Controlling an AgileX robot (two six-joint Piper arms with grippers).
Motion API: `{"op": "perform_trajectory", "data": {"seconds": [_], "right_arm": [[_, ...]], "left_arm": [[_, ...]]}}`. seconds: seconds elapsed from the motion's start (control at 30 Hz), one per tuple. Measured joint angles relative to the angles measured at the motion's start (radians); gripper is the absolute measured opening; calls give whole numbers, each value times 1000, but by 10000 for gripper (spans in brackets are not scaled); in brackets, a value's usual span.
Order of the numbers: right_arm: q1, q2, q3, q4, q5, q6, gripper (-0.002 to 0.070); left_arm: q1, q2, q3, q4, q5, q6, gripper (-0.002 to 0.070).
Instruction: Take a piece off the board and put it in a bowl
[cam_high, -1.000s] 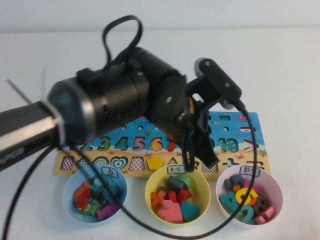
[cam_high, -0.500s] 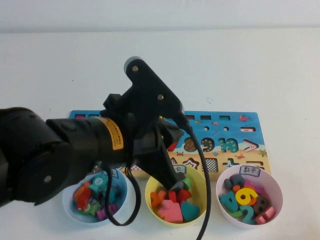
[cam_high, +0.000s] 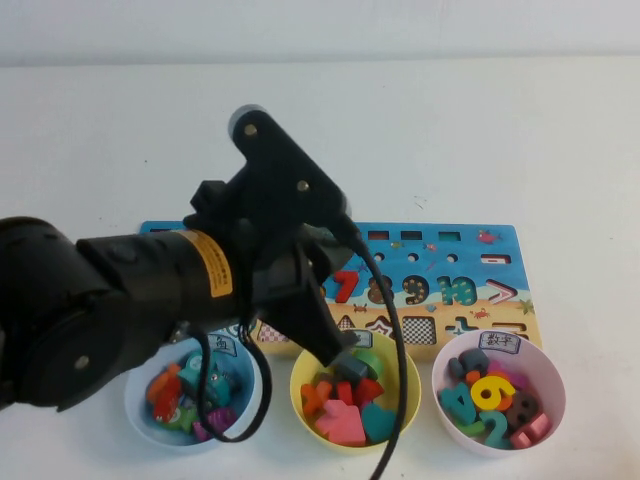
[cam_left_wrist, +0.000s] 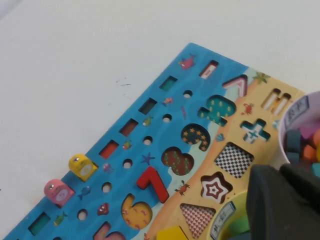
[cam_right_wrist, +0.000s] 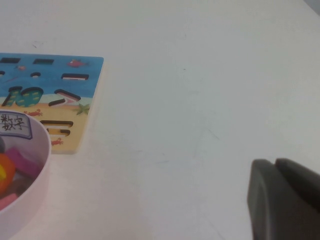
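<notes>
The left gripper is seen high over the yellow bowl, its dark fingers pressed together with nothing between them. Well below the fingertips, red, green, teal and pink shape blocks are piled in that bowl. To the right of the fingers, well apart from them, the pink bowl stands with a white label on its far rim; the yellow number "6" piece lies in it on top of other number pieces, so it is off the board. To the left of the fingers, a light blue bowl is partly covered by the arm and holds mixed coloured pieces.

Beyond the fingers, the board lies flat behind the three bowls, blue above and sandy below. In the left wrist view, the cut-out for the 6 is seen empty, showing a yellow patterned floor, and the red 7 is seated in the slot next to it. The slots for 8, 9 and 10 are open as well, and the star and checkered shape hollows lie in the sandy band. Two small pegs, one yellow and one pink, stand in the far blue row.

The right gripper is held above bare white table, away from the board's right end and beside the pink bowl's rim; its fingers are seen together, with nothing held.
</notes>
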Motion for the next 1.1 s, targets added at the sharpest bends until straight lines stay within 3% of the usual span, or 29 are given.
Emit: {"op": "perform_trajectory", "data": {"seconds": [0.27,0.53,0.73,1.1], "right_arm": [[0,0,0,0,0,0,-17],[0,0,0,0,0,0,-17],[0,0,0,0,0,0,-17],[0,0,0,0,0,0,-17]], "left_arm": [[90,-153,280,50,-334,-107,2],[317,-537,734,-90,-608,-101,-1],[495,-858,933,-103,-578,-59,-1],[727,-1238,959,-55,-171,-53,-2]]}}
